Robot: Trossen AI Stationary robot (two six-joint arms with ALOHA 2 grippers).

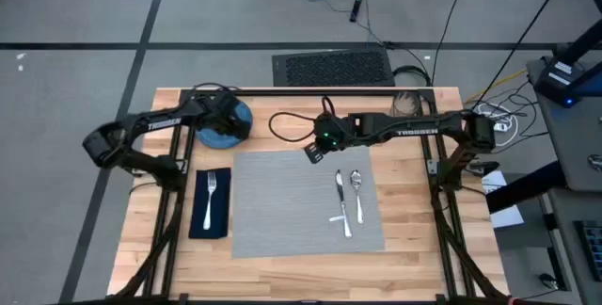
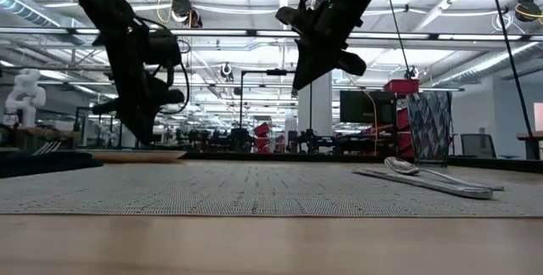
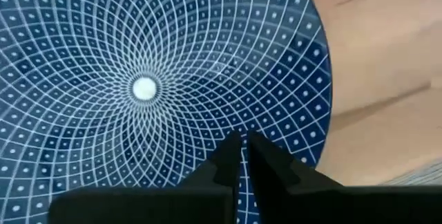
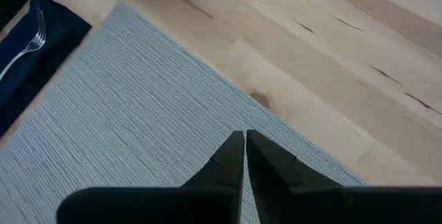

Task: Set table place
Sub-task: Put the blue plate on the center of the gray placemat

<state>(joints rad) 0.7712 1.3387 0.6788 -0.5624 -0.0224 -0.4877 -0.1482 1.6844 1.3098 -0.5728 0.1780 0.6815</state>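
The left gripper (image 3: 242, 144), fingers nearly closed on nothing, hangs over the blue dish (image 3: 145, 89) — its spiral pattern shows only at the wrist. Beside it, a fork (image 1: 212, 192) on the navy napkin (image 1: 211, 203). The right gripper (image 4: 245, 141), fingers likewise pinched, hovers above the placemat's (image 1: 306, 201) far edge on the table (image 1: 414, 248); knife (image 1: 340, 201) and, seemingly, a spoon (image 1: 357, 192) lie rightward.

Large rectangular tabletop of light butcher-block wood strips (image 1: 414, 248), framed by thin black metal rails along both sides. Flat light-grey rectangular woven fabric placemat (image 1: 282, 201), lying smooth at the middle of that tabletop, long edges square with the wood edges, bare wood showing all round.
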